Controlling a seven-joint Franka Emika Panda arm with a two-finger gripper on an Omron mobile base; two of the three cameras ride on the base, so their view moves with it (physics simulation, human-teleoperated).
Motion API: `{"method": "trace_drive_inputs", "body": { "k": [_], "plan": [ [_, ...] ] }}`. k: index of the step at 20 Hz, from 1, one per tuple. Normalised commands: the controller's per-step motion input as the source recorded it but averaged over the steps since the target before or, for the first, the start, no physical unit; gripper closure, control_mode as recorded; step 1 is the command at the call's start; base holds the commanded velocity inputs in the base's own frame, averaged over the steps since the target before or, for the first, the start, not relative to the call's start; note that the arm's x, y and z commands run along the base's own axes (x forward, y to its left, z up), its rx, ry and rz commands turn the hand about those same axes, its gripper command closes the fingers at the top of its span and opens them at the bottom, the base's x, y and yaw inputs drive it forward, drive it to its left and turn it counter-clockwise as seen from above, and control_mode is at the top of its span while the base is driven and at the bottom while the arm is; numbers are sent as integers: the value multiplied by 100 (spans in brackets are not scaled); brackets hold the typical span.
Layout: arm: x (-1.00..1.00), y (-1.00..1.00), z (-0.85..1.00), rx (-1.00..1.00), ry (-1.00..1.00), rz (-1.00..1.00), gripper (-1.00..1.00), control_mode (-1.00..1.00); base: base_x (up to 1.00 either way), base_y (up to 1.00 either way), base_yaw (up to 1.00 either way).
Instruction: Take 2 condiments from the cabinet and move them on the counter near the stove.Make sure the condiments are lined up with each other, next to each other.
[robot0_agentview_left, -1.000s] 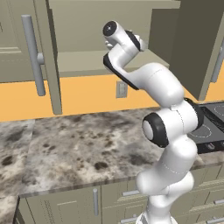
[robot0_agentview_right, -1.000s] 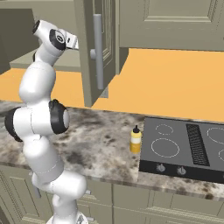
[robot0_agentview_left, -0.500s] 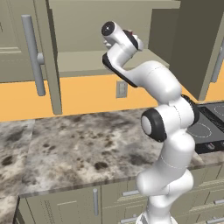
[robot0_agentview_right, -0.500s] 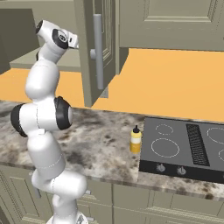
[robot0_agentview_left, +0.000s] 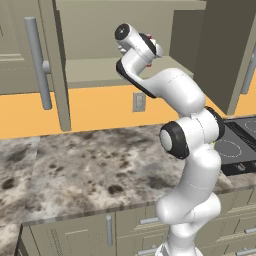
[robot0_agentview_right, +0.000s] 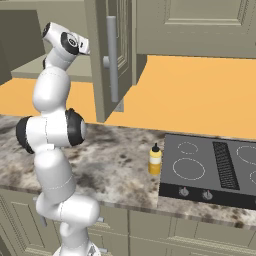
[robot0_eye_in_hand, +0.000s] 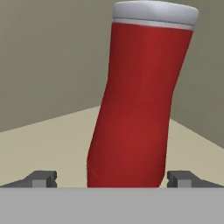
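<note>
I see my arm reaching slightly deeper into the cabinet (robot0_agentview_left: 100, 75) than a second ago. Hand (robot0_eye_in_hand: 112, 179) spread wide, straddling the red bottle (robot0_eye_in_hand: 140, 105) on the shelf, not gripping. Yellow bottle (robot0_agentview_right: 155, 160) unmoved on the surface (robot0_agentview_right: 115, 165), just beside the stove's (robot0_agentview_right: 210, 167) left edge.

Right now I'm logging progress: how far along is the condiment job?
Roughly halfway. Done: the yellow bottle stands on the counter just left of the stove. In hand: the open tool is inside the cabinet, its fingertips either side of the red bottle on the shelf, not yet gripping. Left: grasp it, carry it down, and set it beside the yellow one.
</note>
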Motion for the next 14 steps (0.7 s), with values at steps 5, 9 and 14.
{"method": "trace_drive_inputs", "body": {
  "k": [5, 9, 14],
  "plan": [
    [5, 0, -1, 0, 0, 0, 100, -100, 0, 0, 0],
    [11, 0, -8, 0, 0, 0, 100, -100, 0, 0, 0],
    [10, 0, -14, 0, 0, 0, 100, -100, 0, 0, 0]
  ]
}}
